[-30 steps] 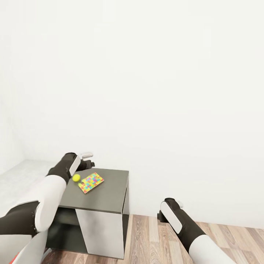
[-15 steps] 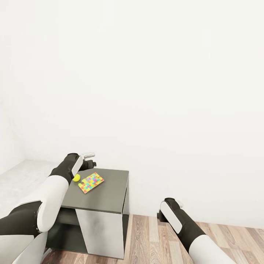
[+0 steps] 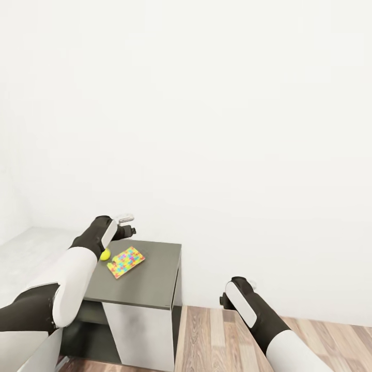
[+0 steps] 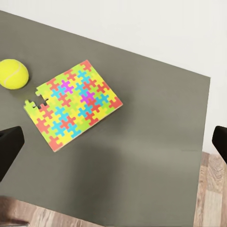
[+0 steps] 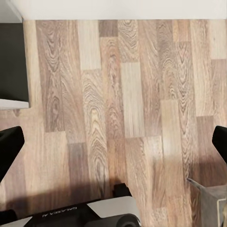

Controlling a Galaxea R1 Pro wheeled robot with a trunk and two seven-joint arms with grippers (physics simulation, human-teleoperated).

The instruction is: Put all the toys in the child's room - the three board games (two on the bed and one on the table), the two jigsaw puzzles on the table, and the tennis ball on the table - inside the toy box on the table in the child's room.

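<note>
One jigsaw puzzle (image 3: 126, 261) (image 4: 73, 104), a multicoloured square with a notched corner, lies flat on the table's lower dark grey wing (image 3: 150, 279) (image 4: 151, 161). Just beside it rests the tennis ball (image 3: 105, 254) (image 4: 13, 74), partly behind my left forearm in the head view. My left gripper (image 3: 128, 229) (image 4: 113, 146) hovers above the wing, open, with the puzzle and ball below it and nothing between its fingers. My right gripper (image 3: 225, 299) (image 5: 113, 144) hangs open over the wood floor, right of the wing. The toy box, board games and bed are out of view.
The wing stands against a plain white wall (image 3: 232, 129), with a white side panel (image 3: 139, 330) below its top. The table's pale grey top (image 3: 20, 248) runs off to the left. Wood-plank floor (image 3: 310, 341) (image 5: 132, 94) lies to the right; my base (image 5: 94, 215) is below the right gripper.
The whole head view has shifted a little, so the wing sits lower and further left in it. My left forearm now covers more of the tennis ball. Puzzle and ball have not moved.
</note>
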